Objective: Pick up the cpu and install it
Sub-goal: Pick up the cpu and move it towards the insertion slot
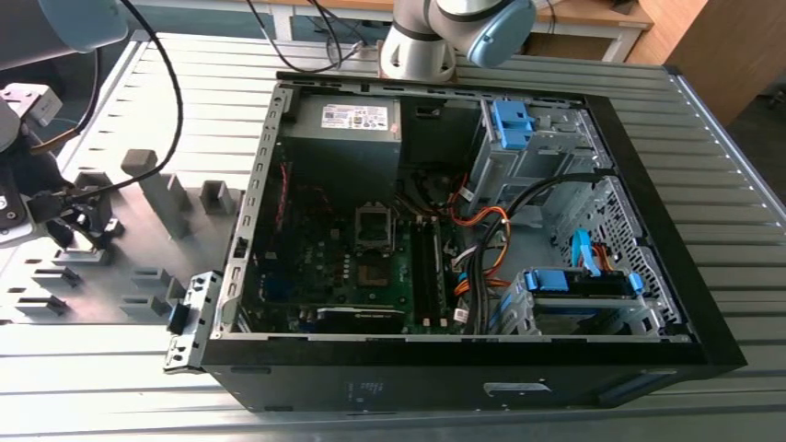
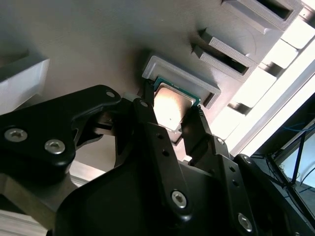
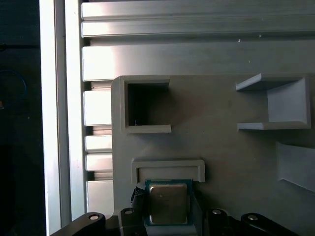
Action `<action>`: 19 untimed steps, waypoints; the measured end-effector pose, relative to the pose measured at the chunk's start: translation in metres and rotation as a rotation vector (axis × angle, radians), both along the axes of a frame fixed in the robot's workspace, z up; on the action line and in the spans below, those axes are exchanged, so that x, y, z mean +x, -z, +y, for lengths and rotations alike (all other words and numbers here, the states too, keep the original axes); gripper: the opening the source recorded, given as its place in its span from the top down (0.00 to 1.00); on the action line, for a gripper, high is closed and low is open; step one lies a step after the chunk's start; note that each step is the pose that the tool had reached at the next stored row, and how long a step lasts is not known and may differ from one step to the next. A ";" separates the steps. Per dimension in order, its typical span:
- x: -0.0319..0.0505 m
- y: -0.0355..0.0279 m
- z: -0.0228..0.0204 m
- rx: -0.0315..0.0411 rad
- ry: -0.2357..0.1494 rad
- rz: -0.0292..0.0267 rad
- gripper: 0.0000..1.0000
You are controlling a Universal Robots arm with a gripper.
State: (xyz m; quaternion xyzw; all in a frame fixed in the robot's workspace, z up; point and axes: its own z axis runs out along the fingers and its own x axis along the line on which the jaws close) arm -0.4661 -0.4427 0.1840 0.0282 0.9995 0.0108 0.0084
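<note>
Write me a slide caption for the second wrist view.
Gripper poised around the cpu, which lies flat at a raised grey bracket.

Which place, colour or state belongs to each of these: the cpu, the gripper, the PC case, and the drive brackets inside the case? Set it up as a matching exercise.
Things:
1. cpu
2. gripper
3. PC case
4. drive brackets

Place, colour or state:
A. blue
B. lying flat with its side open, insides facing up
C. poised right at the cpu
D. resting in a low grey frame on the holder plate

Pairs: 1-D, 2-C, 3-B, 4-A
</note>
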 end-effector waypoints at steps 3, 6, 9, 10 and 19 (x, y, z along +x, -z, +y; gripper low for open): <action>0.0000 -0.0048 0.0000 -0.0002 0.000 0.0004 0.53; 0.0000 -0.0099 0.0000 -0.0002 0.000 0.0003 0.53; 0.0000 -0.0142 0.0000 -0.0002 0.000 0.0003 0.53; 0.0000 -0.0152 0.0000 -0.0002 0.000 0.0003 0.53; -0.0001 -0.0334 0.0000 -0.0003 0.000 0.0005 0.53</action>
